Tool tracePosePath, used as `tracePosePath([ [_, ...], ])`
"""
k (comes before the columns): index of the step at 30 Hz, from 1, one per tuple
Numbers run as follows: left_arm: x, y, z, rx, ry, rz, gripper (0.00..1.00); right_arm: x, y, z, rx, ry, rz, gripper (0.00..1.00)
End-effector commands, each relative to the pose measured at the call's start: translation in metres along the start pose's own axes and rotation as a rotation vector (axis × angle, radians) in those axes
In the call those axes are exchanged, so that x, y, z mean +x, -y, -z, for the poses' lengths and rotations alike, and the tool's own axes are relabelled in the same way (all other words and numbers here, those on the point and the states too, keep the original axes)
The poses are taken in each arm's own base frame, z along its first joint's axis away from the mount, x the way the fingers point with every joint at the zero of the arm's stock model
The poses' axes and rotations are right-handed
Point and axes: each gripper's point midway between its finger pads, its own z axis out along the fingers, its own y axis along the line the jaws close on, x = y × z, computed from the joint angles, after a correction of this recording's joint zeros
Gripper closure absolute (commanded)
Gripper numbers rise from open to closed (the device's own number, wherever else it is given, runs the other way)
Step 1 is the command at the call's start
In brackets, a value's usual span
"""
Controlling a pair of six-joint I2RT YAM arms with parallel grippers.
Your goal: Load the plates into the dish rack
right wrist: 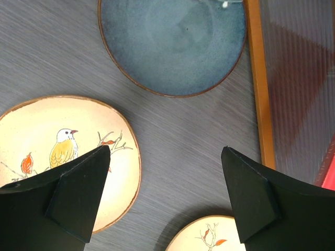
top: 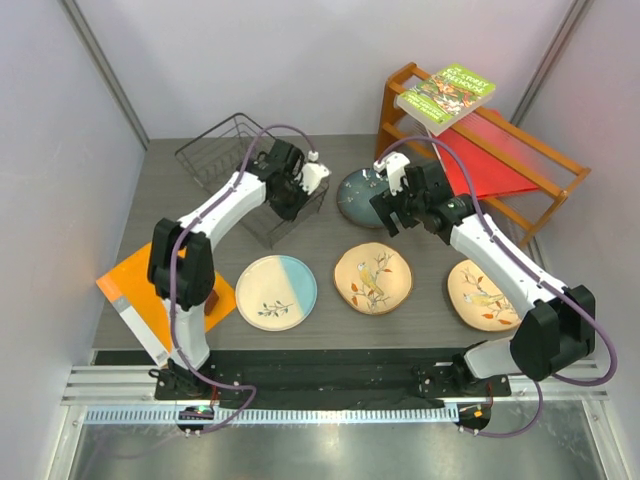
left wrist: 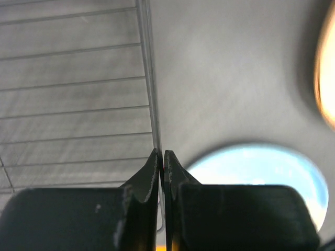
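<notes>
The black wire dish rack (top: 232, 152) stands at the back left. My left gripper (top: 292, 203) is at its near right corner, shut on a thin rim wire (left wrist: 149, 78) that runs between the closed tips of the left gripper (left wrist: 161, 157). The cream and light-blue plate (top: 276, 291) (left wrist: 256, 167) lies flat in front. A tan bird plate (top: 372, 277) (right wrist: 57, 151) lies mid-table, another (top: 483, 294) (right wrist: 209, 238) to its right. The dark blue-grey plate (top: 362, 196) (right wrist: 172, 42) lies behind them. My right gripper (top: 397, 213) (right wrist: 165, 157) hovers open above the bare table between these plates, holding nothing.
An orange wooden shelf (top: 500, 150) (right wrist: 259, 78) stands at the back right with a green book (top: 445, 95) on top and a red sheet inside. An orange flat board (top: 135, 285) lies at the table's left front edge. White walls close in both sides.
</notes>
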Motion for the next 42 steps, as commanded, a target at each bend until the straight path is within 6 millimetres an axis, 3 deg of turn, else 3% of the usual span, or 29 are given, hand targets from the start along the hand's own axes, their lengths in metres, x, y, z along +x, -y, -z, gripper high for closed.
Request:
tracePosePath([
  [1,0.016,0.019,0.042,0.045,0.029,-0.301,1.0,-0.005,0.001,0.012,-0.003,0.044,0.007,0.07],
  [4,0.033,0.014,0.046,0.015,0.015,-0.476,1.0,-0.004,-0.003,0.011,-0.019,0.044,0.001,0.08],
  [7,0.034,0.009,0.046,-0.007,0.027,-0.576,1.0,-0.004,-0.005,0.011,-0.03,0.045,-0.002,0.08],
  [15,0.014,0.001,0.043,-0.041,0.092,-0.765,1.0,-0.004,-0.005,0.014,-0.034,0.053,-0.008,0.09],
  [23,0.02,-0.003,0.037,-0.056,0.071,-0.783,1.0,0.006,-0.011,0.014,-0.05,0.038,-0.009,0.09],
  [35,-0.014,-0.023,0.032,-0.139,0.142,-0.573,0.99,0.006,-0.01,0.009,-0.046,0.024,0.001,0.09],
  [36,-0.016,-0.025,0.032,-0.153,0.149,-0.571,0.9,0.008,-0.01,0.008,-0.048,0.02,0.001,0.08],
  [38,-0.017,-0.03,0.034,-0.183,0.145,-0.558,0.84,0.008,-0.011,0.007,-0.05,0.019,0.001,0.09],
  [40,-0.022,-0.035,0.045,-0.232,0.166,-0.54,0.67,0.009,-0.011,0.007,-0.049,0.017,0.002,0.08],
  [41,-0.015,-0.036,0.045,-0.247,0.159,-0.533,0.59,0.008,-0.01,0.007,-0.046,0.018,0.002,0.09],
  [42,-0.015,-0.036,0.052,-0.264,0.181,-0.534,0.43,0.009,-0.01,0.007,-0.044,0.018,0.002,0.09],
])
